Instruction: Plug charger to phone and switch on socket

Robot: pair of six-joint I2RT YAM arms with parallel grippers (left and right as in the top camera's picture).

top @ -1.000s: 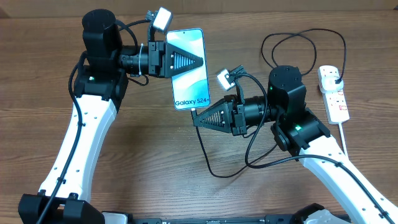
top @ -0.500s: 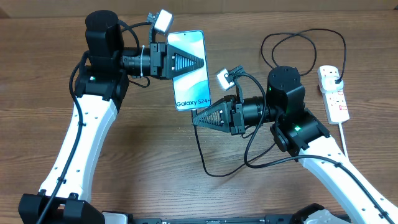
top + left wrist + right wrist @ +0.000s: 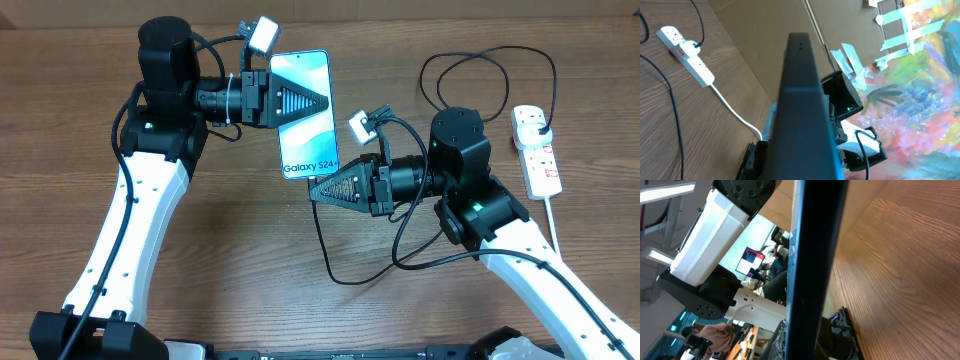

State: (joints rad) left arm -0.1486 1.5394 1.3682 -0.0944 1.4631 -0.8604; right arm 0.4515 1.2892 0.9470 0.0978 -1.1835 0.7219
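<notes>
the phone, clamped by the left pincer, has dipped (edge-on in wrist views); right pincer pinches the charger.

L gripper: I've got phone clamped, screen up.
R gripper: pinching charger at phone's lower edge.
Socket: far right.

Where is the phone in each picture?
Overhead: the phone is top centre, screen facing the camera, held by the left hand over the wooden table.
Left wrist: its dark edge fills the middle, with the table on the left.
Right wrist: a dark upright strip, probably its edge, with the table on the right.
Shared landmark: the wooden table.
</notes>
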